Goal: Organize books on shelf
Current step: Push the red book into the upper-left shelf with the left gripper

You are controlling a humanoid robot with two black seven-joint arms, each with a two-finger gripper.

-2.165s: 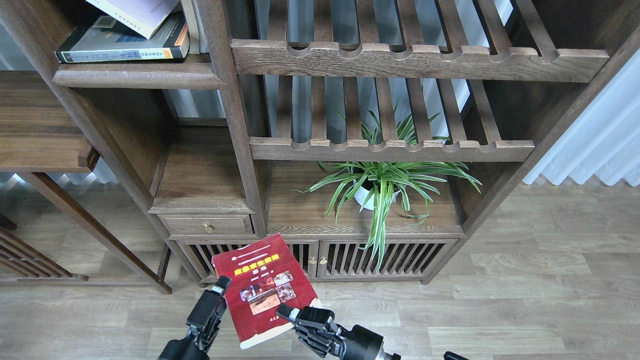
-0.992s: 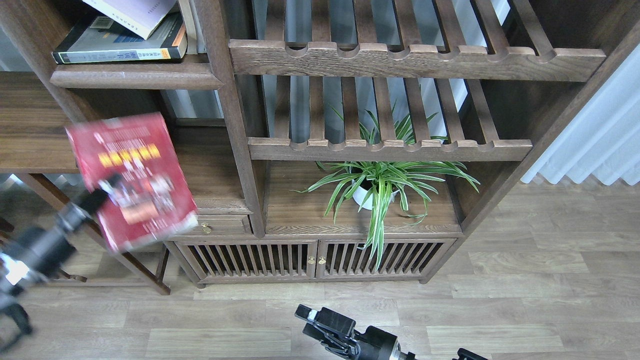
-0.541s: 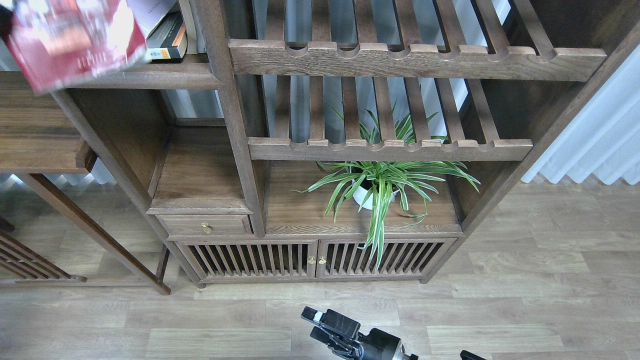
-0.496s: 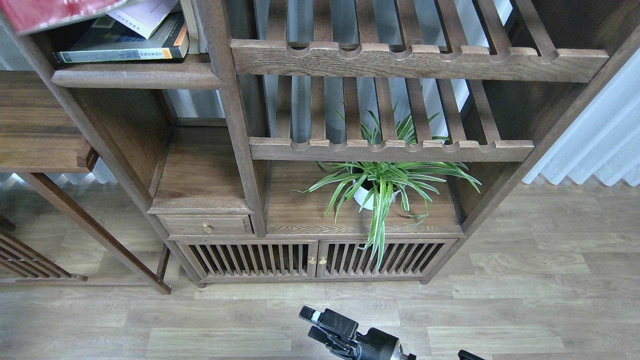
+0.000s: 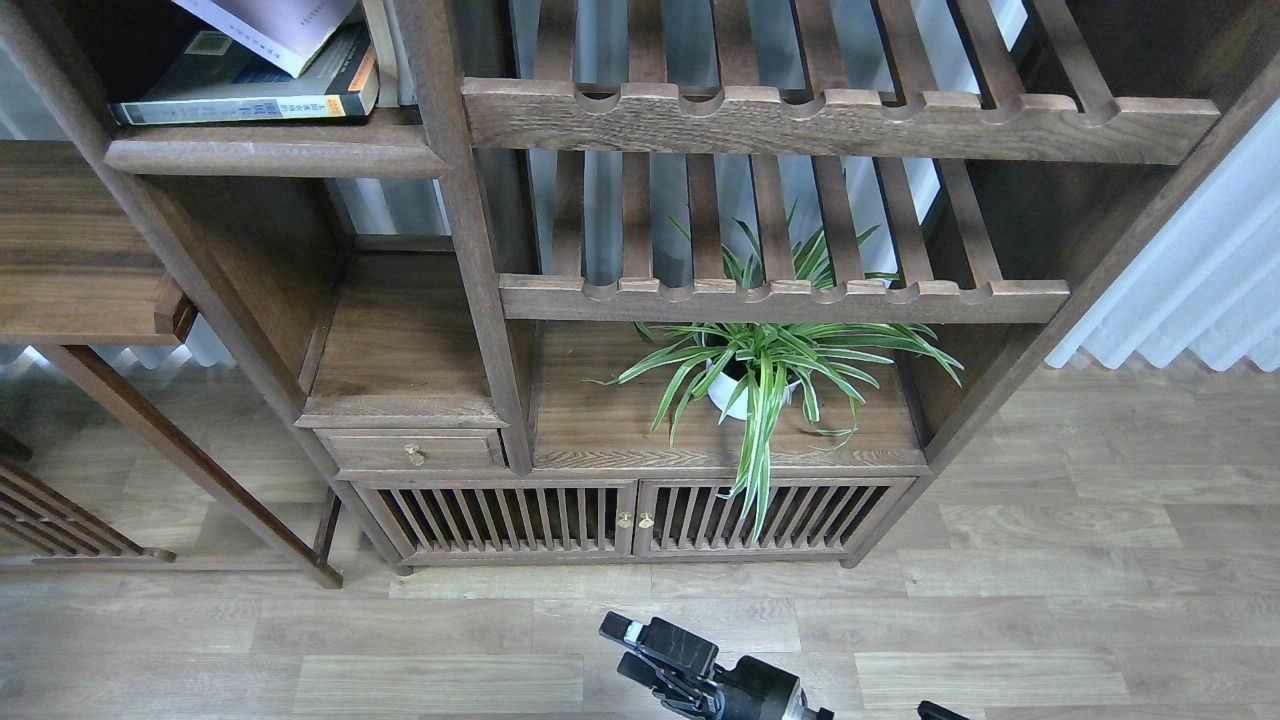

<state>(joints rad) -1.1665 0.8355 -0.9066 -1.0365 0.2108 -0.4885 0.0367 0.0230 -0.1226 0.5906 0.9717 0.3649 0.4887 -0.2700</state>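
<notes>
1 book [image 5: 250, 85] flat on shelf [image 5: 275, 155], spine frontward, lengthwise left-right, another askew on it; right hand [image 5: 640, 655] empty, fingers apart.

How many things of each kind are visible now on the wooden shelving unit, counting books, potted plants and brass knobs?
Books: 4, a thick grey and black book with a white-lavender book leaning on it, and two pale ones upright beside them, all on the shelf.
Potted plants: 1, the spider plant.
Brass knobs: 3, one on the drawer, two on the slatted doors.
Total: 8.

My single head view: high, facing forward-down, mid-distance to shelf [image 5: 275, 155]; floor and right gripper [image 5: 640, 650] at bottom edge.
</notes>
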